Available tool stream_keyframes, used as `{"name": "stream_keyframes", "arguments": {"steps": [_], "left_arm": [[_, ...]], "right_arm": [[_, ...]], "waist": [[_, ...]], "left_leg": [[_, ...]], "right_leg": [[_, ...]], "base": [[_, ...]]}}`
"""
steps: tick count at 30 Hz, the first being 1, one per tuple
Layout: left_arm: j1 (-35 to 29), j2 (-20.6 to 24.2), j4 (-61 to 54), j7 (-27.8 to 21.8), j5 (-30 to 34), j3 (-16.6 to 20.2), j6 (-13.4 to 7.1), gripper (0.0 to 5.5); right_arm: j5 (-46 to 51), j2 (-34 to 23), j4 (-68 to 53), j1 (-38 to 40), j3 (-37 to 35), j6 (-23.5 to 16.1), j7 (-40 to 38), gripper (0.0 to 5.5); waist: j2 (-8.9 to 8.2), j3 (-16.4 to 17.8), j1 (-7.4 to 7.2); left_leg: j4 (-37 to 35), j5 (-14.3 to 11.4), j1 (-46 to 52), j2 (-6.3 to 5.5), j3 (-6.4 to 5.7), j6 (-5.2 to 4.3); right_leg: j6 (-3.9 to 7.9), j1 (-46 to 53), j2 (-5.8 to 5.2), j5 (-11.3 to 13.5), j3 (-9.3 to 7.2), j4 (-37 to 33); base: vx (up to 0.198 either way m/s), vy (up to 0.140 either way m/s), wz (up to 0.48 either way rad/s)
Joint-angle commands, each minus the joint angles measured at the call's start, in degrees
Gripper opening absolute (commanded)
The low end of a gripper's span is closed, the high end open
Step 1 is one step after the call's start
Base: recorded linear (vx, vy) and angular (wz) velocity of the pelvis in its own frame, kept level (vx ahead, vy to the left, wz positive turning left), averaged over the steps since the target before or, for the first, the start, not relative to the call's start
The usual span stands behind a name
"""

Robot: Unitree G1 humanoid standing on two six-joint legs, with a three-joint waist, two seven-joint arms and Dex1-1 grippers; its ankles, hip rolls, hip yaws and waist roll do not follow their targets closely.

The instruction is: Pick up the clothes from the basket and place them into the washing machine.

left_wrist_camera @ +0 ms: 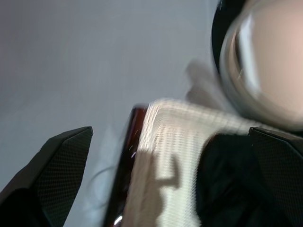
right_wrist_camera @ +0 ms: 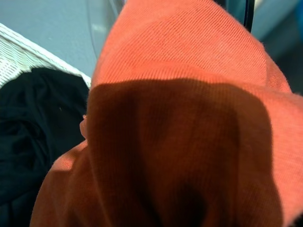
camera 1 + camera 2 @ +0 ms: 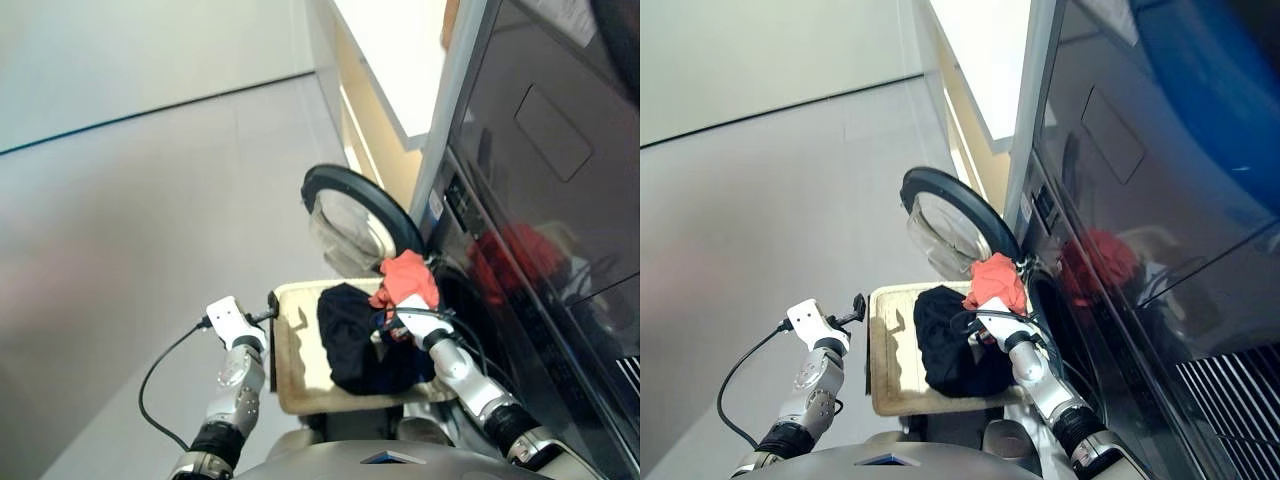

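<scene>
The cream wicker basket (image 3: pixel 292 352) sits in front of me, and its rim also shows in the left wrist view (image 1: pixel 165 156). A heap of dark clothes (image 3: pixel 352 338), black with a bluish part, lies in it. My right gripper (image 3: pixel 392 318) is over the basket's far right corner, shut on the orange-red garment (image 3: pixel 406 278). The garment hangs lifted beside the washing machine's (image 3: pixel 520 330) opening and fills the right wrist view (image 2: pixel 189 118), hiding the fingers. My left gripper (image 3: pixel 271 313) hovers open at the basket's left rim, holding nothing.
The round porthole door (image 3: pixel 348 218) stands swung open beyond the basket, left of the machine's opening. A pale cabinet (image 3: pixel 390 90) runs along the wall behind it. A black cable (image 3: pixel 160 375) loops from my left arm over the grey floor.
</scene>
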Motion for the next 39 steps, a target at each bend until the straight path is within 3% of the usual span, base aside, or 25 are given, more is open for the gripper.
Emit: {"name": "stream_keyframes", "arguments": {"steps": [1, 7, 12, 18, 19, 20, 21, 22, 23, 28, 29, 33, 39], "left_arm": [[-6.73, 2.43, 4.12, 0.48, 2.9, -0.16, -2.78, 5.5], [-9.73, 1.52, 7.74, 1.32, 2.97, -2.04, -3.27, 5.5], [-10.76, 1.5, 6.58, 3.72, 3.24, -3.74, -3.37, 5.5], [-12.64, 2.01, 4.33, 6.11, 1.79, -4.35, -4.13, 5.5], [-12.51, 2.42, 2.69, 6.44, 0.88, -4.17, -4.25, 5.5], [-12.41, 2.52, 2.27, 6.24, 0.48, -4.32, -4.23, 5.5], [-12.54, 2.55, 2.24, 6.25, 0.47, -4.29, -4.24, 5.5], [-12.15, 3.0, 1.87, 6.1, 0.08, -4.46, -4.28, 5.5], [-12.19, 3.01, 1.86, 6.1, 0.07, -4.46, -4.27, 5.5], [-12.65, 4.1, 1.33, 5.21, -1.19, -4.98, -4.3, 5.5], [-12.96, 4.89, 0.07, 4.76, -1.79, -5.13, -4.4, 5.5], [-12.62, 6.2, -2.73, 3.92, -2.68, -5.69, -4.35, 5.5], [-12.44, 6.65, -2.96, 3.22, -3.61, -6.54, -4.64, 5.5]], "right_arm": [[5.53, 4.6, -0.3, -6.42, -2.85, -4.05, -3.62, 0.0], [8.49, 5.82, 1.39, -10.28, -6.1, -4.91, -8.19, 0.0], [6.93, 6.34, 4.57, -14.85, -9.65, -4.0, -17.09, 0.0], [9.32, 6.08, 11.86, -22.7, -14.63, -3.25, -25.34, 0.0], [11.27, 5.42, 13.87, -25.83, -17.14, -3.44, -27.43, 0.0], [12.37, 4.83, 15.7, -27.2, -18.13, -3.37, -28.08, 0.0], [12.43, 4.78, 15.79, -27.4, -18.15, -3.45, -28.04, 0.0], [14.47, 3.54, 18.73, -29.72, -19.75, -3.45, -29.3, 0.0], [14.52, 3.51, 18.84, -29.81, -19.76, -3.5, -29.27, 0.0], [21.33, -2.25, 27.87, -35.4, -25.04, -4.2, -31.19, 0.0], [24.07, -6.02, 30.95, -37.21, -27.12, -4.44, -31.65, 0.0], [26.65, -11.42, 31.63, -40.36, -28.8, -5.9, -33.78, 0.0], [29.32, -20.49, 28.53, -43.85, -32.29, -9.39, -41.57, 0.0]], "waist": [[-5.83, 4.66, -0.2], [-5.2, 6.55, -0.79], [-3.99, 7.38, -0.91], [-2.31, 7.93, -0.29], [-1.81, 8.25, -0.04], [-1.39, 8.14, 0.25], [-1.55, 8.21, 0.14], [-1.07, 8.0, 0.57], [-1.07, 7.88, 0.63], [-0.09, 7.34, 1.46], [0.3, 7.16, 1.67], [0.66, 6.71, 2.3], [1.32, 5.51, 2.63]], "left_leg": [[7.89, -6.32, -2.18, -4.84, 1.45, 2.02], [13.57, -7.68, -10.87, -5.08, 1.16, 2.09], [17.93, -8.77, -18.46, -5.1, 1.2, 2.06], [22.23, -10.03, -26.82, -5.14, 0.94, 2.36], [23.78, -10.55, -29.32, -5.2, 0.97, 2.56], [24.71, -12.52, -29.69, -5.05, 0.62, 2.41], [24.6, -10.82, -30.7, -5.17, 1.06, 2.68], [25.51, -13.06, -31.59, -5.01, 0.76, 2.65], [25.65, -13.13, -31.81, -4.99, 0.78, 2.66], [26.75, -13.79, -36.0, -5.15, 0.6, 3.03], [27.1, -13.92, -37.33, -5.12, 0.44, 3.09], [28.39, -14.61, -39.56, -5.14, 0.74, 3.45], [28.92, -14.92, -41.42, -5.18, 0.75, 3.44]], "right_leg": [[6.0, -2.5, -4.14, -5.38, 2.24, 5.97], [5.68, -11.91, -4.75, -6.85, 2.3, 12.74], [5.46, -19.4, -4.94, -7.66, 2.72, 16.76], [5.05, -27.87, -4.97, -9.16, 3.26, 21.45], [4.82, -30.6, -5.03, -9.49, 3.56, 23.41], [5.05, -31.22, -4.72, -11.31, 3.96, 24.75], [4.7, -32.02, -4.96, -9.65, 3.8, 24.24], [4.94, -33.25, -4.59, -11.65, 4.14, 25.58], [4.94, -33.48, -4.58, -11.68, 4.17, 25.68], [4.87, -38.36, -4.4, -11.97, 5.15, 26.86], [4.81, -39.9, -4.37, -12.14, 5.38, 27.66], [4.71, -42.46, -3.98, -12.43, 6.27, 28.73], [4.81, -45.45, -4.23, -13.04, 7.3, 30.57]], "base": [[-0.062, 0.025, -0.046], [-0.044, 0.013, 0.015], [0.0, 0.0, 0.0], [0.0, 0.0, 0.0], [0.085, 0.003, 0.062], [0.0, 0.0, 0.0], [0.096, 0.002, -0.005], [0.0, 0.0, 0.0], [0.111, -0.004, -0.042], [0.0, 0.0, 0.0], [0.0, 0.0, 0.0], [0.0, 0.0, 0.0], [0.0, 0.0, 0.0]]}}
